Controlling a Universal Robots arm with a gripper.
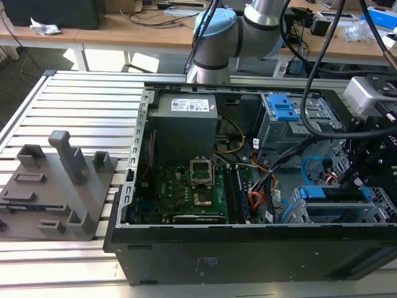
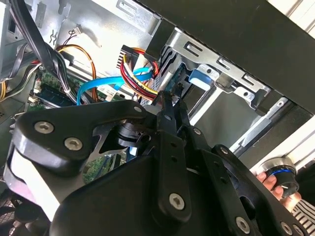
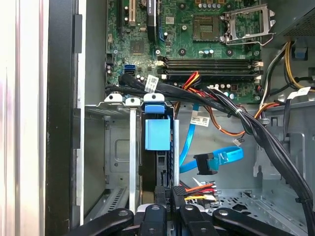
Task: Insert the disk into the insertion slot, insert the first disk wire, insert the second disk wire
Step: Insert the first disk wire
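Blue-framed disk sits slotted, exterior view's lower right; second wrist view reveals gripper clamped on red-and-yellow wire.

Count: one disk and one insertion slot, both just ahead of the gripper. One blue flat cable beside it; one red-yellow-black wire bundle at it. One motherboard beyond.

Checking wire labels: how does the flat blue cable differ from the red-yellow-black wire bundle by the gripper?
The blue cable is one flat ribbon; the wire bundle is separate red, yellow and black strands. The blue cable's plug hangs apart from the gripper; the wire bundle runs right up to it. Both end in black plugs.
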